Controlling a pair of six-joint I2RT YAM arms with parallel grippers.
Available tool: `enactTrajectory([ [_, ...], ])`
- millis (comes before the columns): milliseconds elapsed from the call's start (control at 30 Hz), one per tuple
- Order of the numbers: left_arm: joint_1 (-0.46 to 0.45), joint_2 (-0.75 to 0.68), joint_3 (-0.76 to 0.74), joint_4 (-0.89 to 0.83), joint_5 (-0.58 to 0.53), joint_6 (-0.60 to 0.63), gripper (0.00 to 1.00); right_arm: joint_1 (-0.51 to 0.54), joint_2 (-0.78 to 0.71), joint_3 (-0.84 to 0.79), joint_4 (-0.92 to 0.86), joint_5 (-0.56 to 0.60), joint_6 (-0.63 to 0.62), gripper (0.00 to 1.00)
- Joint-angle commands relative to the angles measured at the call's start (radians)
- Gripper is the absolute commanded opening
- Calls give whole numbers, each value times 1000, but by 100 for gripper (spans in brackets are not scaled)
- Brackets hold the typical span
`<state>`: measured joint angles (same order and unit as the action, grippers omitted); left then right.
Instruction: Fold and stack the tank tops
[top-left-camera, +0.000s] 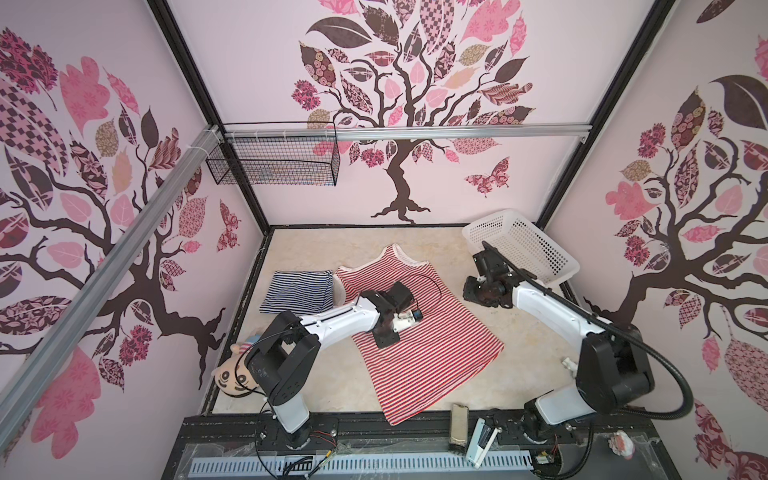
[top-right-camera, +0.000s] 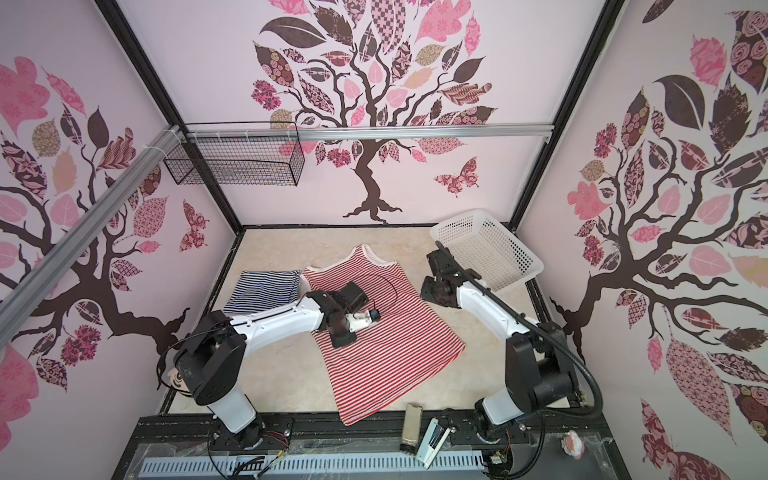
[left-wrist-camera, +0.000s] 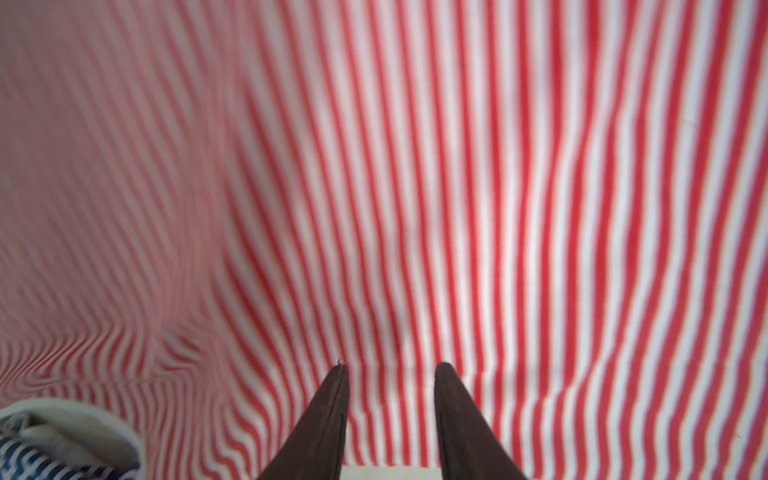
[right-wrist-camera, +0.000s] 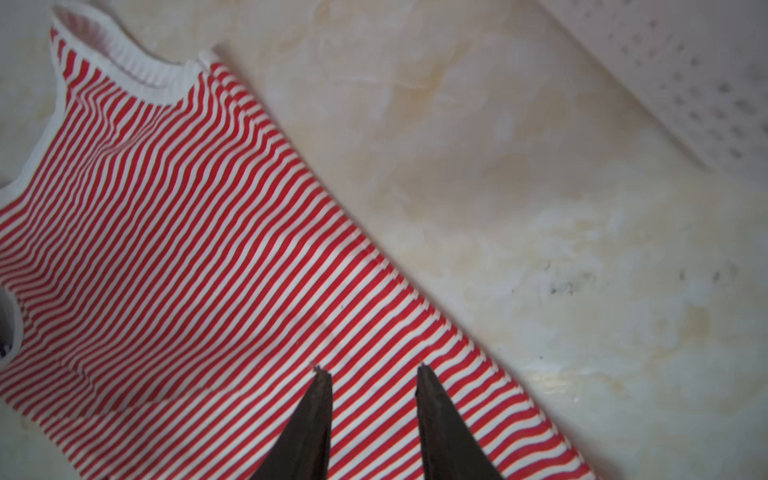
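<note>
A: Folding falls next to the red-striped tank top (top-left-camera: 436, 353). It lies spread flat on the table (top-left-camera: 453, 266), just beside the already folded navy-striped tank top (top-left-camera: 297, 291).

B: And the pincers?

A: The left gripper (left-wrist-camera: 388, 368) is over its middle and the right gripper (right-wrist-camera: 370, 370) near its side edge. Both have parted jaws and hold nothing.

B: Then I'd pinch matching corners, lift low and lay edge on edge.

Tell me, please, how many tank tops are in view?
2: the navy-striped tank top lies folded, left of the red-striped tank top, which is laid out in the middle.
</note>
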<state>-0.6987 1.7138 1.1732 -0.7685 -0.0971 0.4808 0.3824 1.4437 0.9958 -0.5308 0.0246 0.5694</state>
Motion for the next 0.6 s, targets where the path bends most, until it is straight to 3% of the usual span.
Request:
enactTrajectory([
  [0,105,26,89,66,-45,-30,39,46,-94,-148,-16,-47,47,38],
  [167,207,185,234,84,-41,-11,39,75,-192,-327,40,-71,92,38],
  [300,229,308,321,82,-59,-3,38,76,-194,-387,59,-62,98,39],
  [567,235,397,327,87,-115,-2,38,49,16,-301,14,151,74,40],
])
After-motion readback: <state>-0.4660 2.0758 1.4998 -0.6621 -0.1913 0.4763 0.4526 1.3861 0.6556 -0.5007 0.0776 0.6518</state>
